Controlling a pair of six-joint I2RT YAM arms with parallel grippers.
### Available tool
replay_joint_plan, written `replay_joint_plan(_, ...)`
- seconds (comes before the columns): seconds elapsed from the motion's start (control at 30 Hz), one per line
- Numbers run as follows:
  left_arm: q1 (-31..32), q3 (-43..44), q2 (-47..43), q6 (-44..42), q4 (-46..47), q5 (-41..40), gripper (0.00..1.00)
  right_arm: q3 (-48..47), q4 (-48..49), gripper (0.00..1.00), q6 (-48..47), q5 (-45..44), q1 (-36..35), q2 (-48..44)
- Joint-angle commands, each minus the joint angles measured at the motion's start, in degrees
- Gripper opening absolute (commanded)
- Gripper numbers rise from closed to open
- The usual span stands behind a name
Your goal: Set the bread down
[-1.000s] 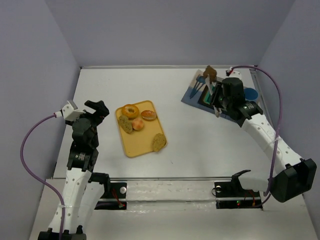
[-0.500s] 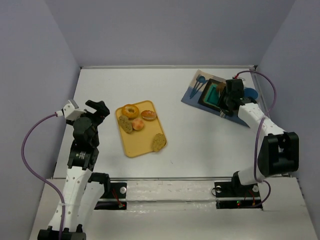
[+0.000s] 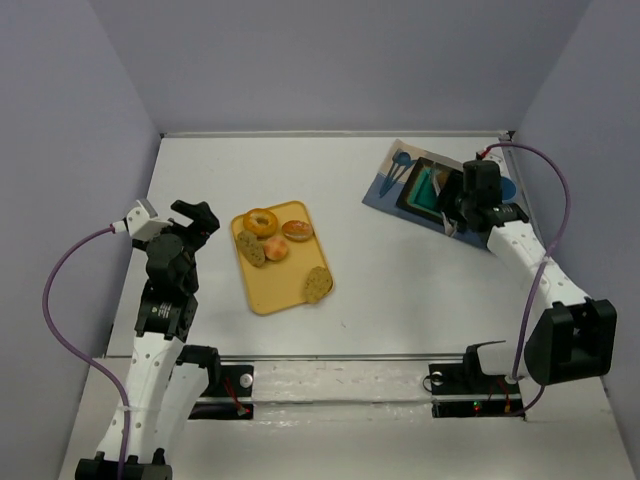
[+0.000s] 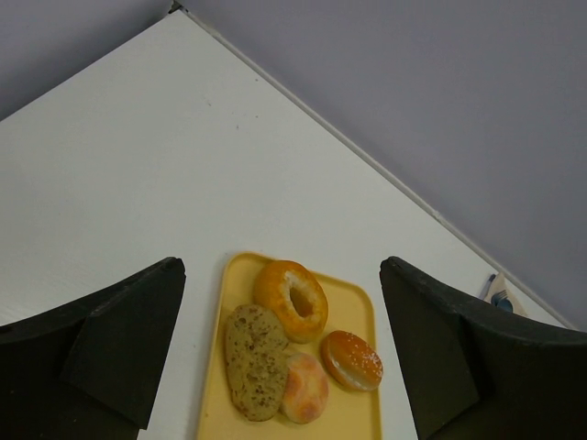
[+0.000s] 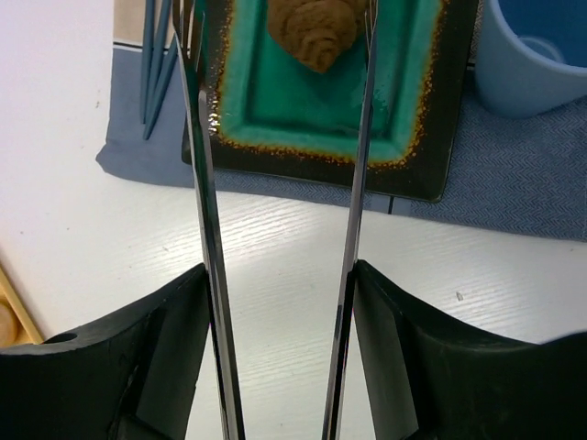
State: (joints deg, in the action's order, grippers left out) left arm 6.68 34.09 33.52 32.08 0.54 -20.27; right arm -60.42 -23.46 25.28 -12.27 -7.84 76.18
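Note:
The dark brown bread (image 5: 312, 32) lies on the teal plate with a dark rim (image 5: 275, 115), free of the tongs. My right gripper (image 5: 280, 275) holds metal tongs (image 5: 206, 202). Their two blades are spread apart and reach over the plate's near edge, either side of the bread, without touching it. In the top view my right gripper (image 3: 458, 198) sits at the plate's (image 3: 420, 188) right side, and I cannot make out the bread there. My left gripper (image 3: 198, 215) is open and empty, left of the yellow tray (image 3: 285, 290).
The plate rests on a blue placemat (image 5: 514, 183) with a blue cup (image 5: 532, 55) at its right and blue cutlery (image 5: 156, 64) at its left. The yellow tray (image 4: 348, 403) holds a bagel (image 4: 291, 298), seeded slices and small buns.
My right gripper carried the bread in the tongs from above the mat's far edge down to the plate. The tongs have opened and the bread now lies on the plate. The left arm has not moved.

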Motion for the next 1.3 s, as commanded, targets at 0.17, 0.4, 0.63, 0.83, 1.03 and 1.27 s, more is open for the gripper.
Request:
replay_joint_plan(0.17,0.18,-0.69,-1.17,0.53,1.66,-0.38,0.99,0.56,1.56,0.62,-4.97,9.88,0.45,-10.59)
replay_joint_plan(0.4,0.09,-0.69,-0.74,0.44,2.10,0.76,0.99,6.37,7.38,0.62,-12.44,20.71,-6.30,-13.35)
replay_joint_plan(0.63,0.09,-0.69,-0.47,0.36,2.10,0.85,0.99,7.86,9.75,0.62,-12.45,15.97,-20.10,1.21)
replay_joint_plan(0.83,0.09,-0.60,-0.47,0.27,1.93,0.59,0.99,6.72,11.77,0.66,-10.25,9.21,-25.11,11.61)
replay_joint_plan(1.03,0.09,-0.60,-0.47,0.27,1.75,0.32,0.99,6.72,10.81,0.99,-9.81,4.55,-27.06,11.72)
replay_joint_plan(1.27,0.09,-0.51,-0.47,0.27,1.66,0.32,0.99,5.15,8.09,1.00,-9.28,4.36,-27.58,0.91)
